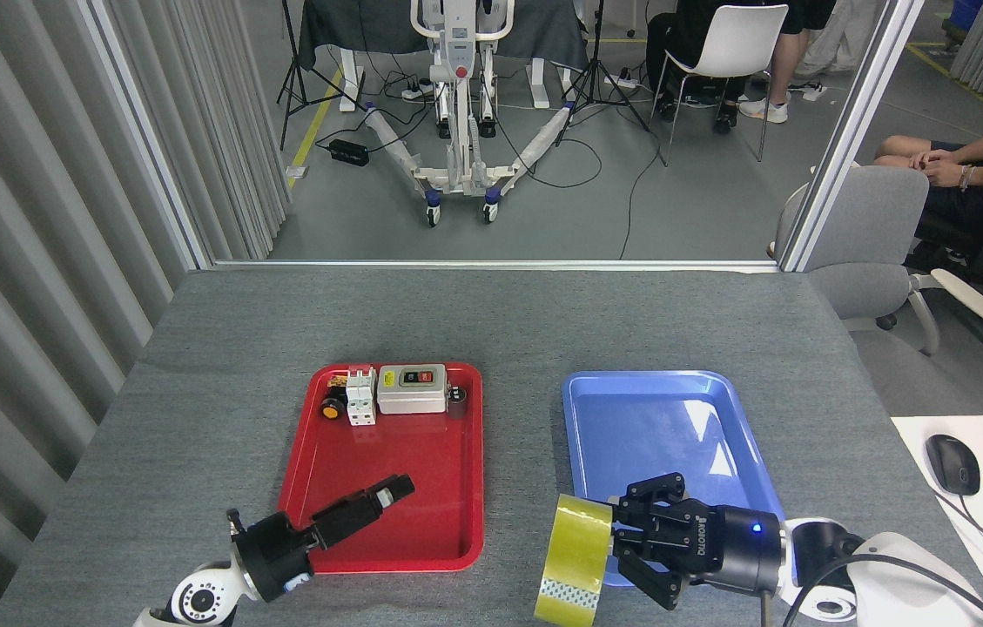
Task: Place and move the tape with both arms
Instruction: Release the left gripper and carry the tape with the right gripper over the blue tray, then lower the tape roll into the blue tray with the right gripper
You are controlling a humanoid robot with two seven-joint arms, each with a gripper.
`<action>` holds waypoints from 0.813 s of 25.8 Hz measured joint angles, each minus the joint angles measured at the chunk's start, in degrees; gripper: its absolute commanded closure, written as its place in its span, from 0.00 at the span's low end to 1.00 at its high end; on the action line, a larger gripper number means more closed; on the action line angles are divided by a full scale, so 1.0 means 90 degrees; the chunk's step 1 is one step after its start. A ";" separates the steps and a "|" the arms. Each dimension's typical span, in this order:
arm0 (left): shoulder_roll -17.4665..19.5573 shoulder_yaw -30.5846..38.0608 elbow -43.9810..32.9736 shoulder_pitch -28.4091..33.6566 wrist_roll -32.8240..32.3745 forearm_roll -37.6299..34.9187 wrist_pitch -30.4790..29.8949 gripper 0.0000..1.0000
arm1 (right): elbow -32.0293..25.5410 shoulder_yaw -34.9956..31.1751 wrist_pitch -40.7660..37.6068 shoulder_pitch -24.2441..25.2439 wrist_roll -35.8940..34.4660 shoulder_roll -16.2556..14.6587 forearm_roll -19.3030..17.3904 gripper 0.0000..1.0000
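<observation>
The tape (575, 557), a wide yellow roll seen edge-on, is held upright at the near left corner of the blue tray (717, 387). My right gripper (619, 544) comes in from the right and is shut on the roll, its black fingers (655, 491) wrapped around the roll's right side. My left gripper (391, 490) hangs over the near part of the red tray (395, 470), pointing up and right, well apart from the tape and holding nothing. It looks like one narrow dark bar, so no gap between its fingers can be made out.
At the far end of the red tray lie a grey switch box (411, 388), white breakers (360, 394) and small dark parts. A mouse (952, 463) lies on a white desk at the right. People sit on chairs beyond the table.
</observation>
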 measured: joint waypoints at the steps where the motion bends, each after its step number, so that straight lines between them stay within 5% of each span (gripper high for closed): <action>1: -0.0013 0.0156 -0.0126 -0.0051 0.0528 -0.0586 0.0197 0.21 | 0.0003 -0.0099 0.0000 0.0025 -0.0005 -0.0122 -0.0037 0.82; 4: -0.0076 0.0522 -0.0933 -0.0077 0.2449 -0.2784 0.1263 0.13 | 0.0050 -0.0483 0.0000 0.0194 -0.0018 -0.0363 -0.0144 0.84; 7: -0.0377 0.0525 -0.1857 0.0205 0.3987 -0.5171 0.3111 0.01 | 0.0264 -0.1216 0.0052 0.0540 0.0038 -0.0414 -0.0311 0.83; 12: -0.0766 0.0137 -0.2450 0.0689 0.4658 -0.7099 0.5279 0.01 | 0.0630 -0.2550 0.1098 0.0983 0.1151 0.0087 -0.0473 0.82; 16: -0.0843 -0.0097 -0.2570 0.1087 0.4735 -0.7366 0.5543 0.01 | 0.0740 -0.3932 0.1951 0.1138 0.2742 0.0973 -0.0490 0.83; 21: -0.0619 -0.0228 -0.2539 0.1247 0.5113 -0.7429 0.4673 0.01 | 0.0726 -0.5258 0.2894 0.1175 0.4689 0.2168 -0.0374 0.82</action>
